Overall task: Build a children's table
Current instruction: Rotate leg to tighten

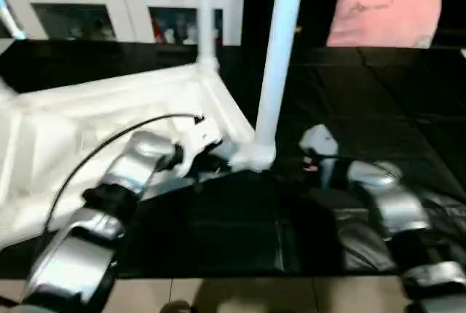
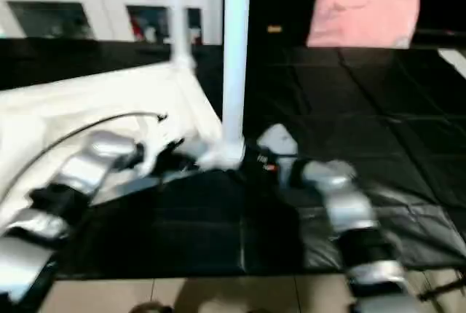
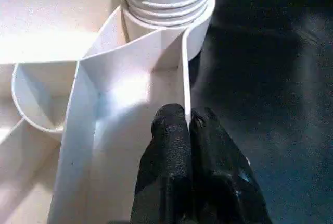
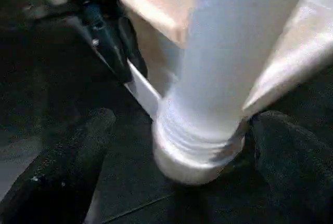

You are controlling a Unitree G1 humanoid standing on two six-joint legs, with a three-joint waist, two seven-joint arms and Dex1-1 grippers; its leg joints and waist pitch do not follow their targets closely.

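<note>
The white tabletop (image 1: 87,124) lies upside down on the black mat, ribs up. One white leg (image 1: 277,58) stands upright in its near corner socket (image 3: 166,5). A second leg (image 1: 206,14) stands at the far corner. My left gripper (image 3: 188,115) is shut on the thin rim wall of the tabletop, just beside that near socket. My right gripper (image 4: 184,122) is open, with one black finger (image 4: 78,151) on each side of the near leg's threaded base and a gap showing on at least one side.
A white glass-doored cabinet (image 1: 124,0) runs along the back. A pink cushion (image 1: 386,18) lies at the far right. The black mat (image 1: 378,94) spreads to the right of the tabletop. Tan floor (image 1: 240,295) shows at the near edge.
</note>
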